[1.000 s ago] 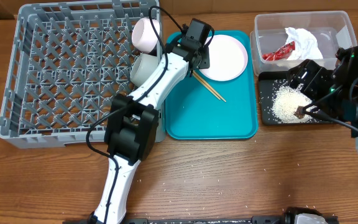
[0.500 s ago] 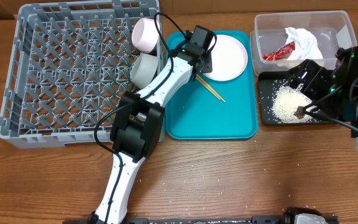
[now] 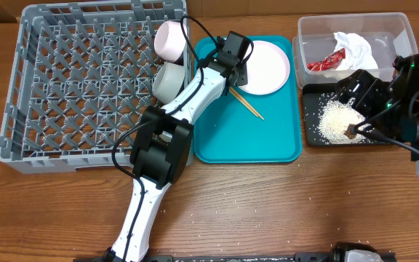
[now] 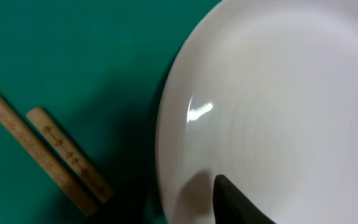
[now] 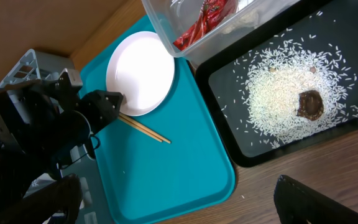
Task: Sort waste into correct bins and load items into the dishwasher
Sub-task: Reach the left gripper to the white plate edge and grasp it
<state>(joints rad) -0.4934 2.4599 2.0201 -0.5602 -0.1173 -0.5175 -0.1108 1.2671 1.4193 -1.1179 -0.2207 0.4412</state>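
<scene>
The pale pink plate point(image 3: 269, 65) lies at the back of the teal tray point(image 3: 246, 142), with two chopsticks point(image 3: 246, 104) beside it. My left gripper point(image 3: 236, 70) straddles the plate's left rim. In the left wrist view one black fingertip point(image 4: 235, 202) rests over the plate point(image 4: 278, 93); the other is lost in shadow outside the rim, near the chopsticks point(image 4: 48, 155). My right gripper point(image 3: 351, 94) hangs open and empty above the black tray point(image 3: 311, 135), which holds rice point(image 3: 337, 120) and a brown lump point(image 3: 350, 132). Napkin point(image 3: 355, 47) and red wrapper point(image 3: 326, 62) lie in the clear tub point(image 3: 395, 29).
The grey dish rack point(image 3: 71, 87) fills the left side. A pink bowl point(image 3: 169, 40) and a whitish-grey bowl point(image 3: 167, 80) stand on edge at its right wall, close to my left arm. Stray rice grains dot the wooden table in front.
My left gripper has lowered slightly onto the plate's left rim. The right arm and everything else have stayed put.
</scene>
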